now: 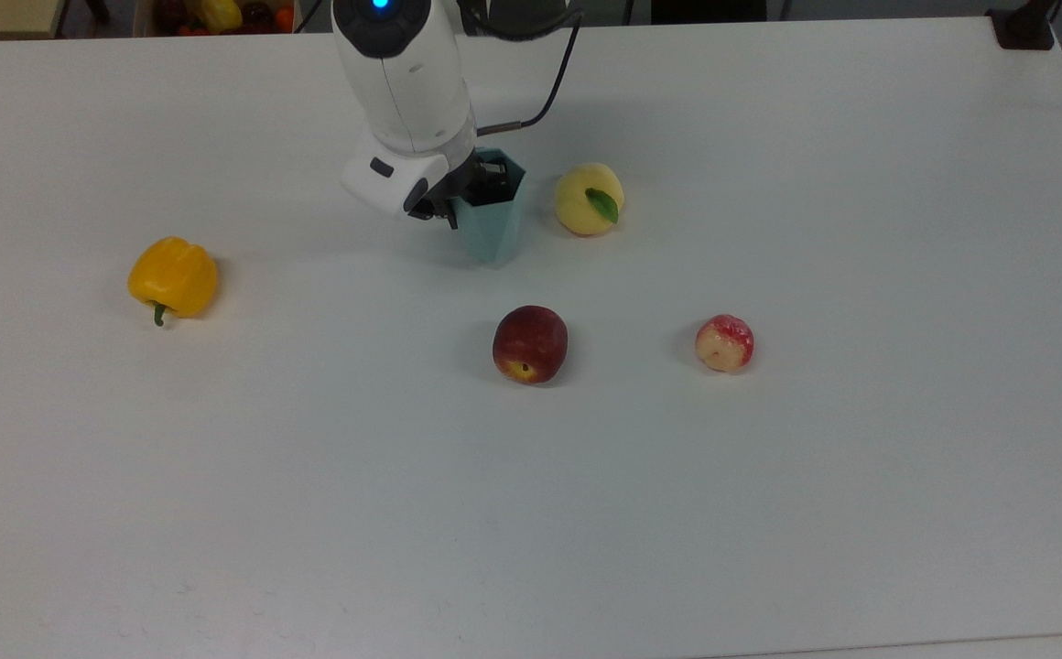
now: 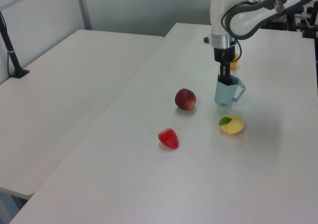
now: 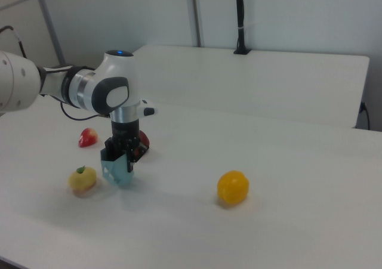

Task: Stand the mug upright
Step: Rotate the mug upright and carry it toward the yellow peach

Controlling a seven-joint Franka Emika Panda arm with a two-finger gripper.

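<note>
The pale blue-green faceted mug stands upright, mouth up, just to the top view's left of a yellow peach. Its angular handle points to the left view's right. My gripper comes down from above and is shut on the mug's rim wall, with one finger inside the mouth and the other outside. The mug's base sits at or just above the white table; whether they touch does not show.
A yellow peach with a green leaf lies close beside the mug. A dark red peach and a red-and-cream apple lie nearer the front. A yellow bell pepper rests at the top view's left.
</note>
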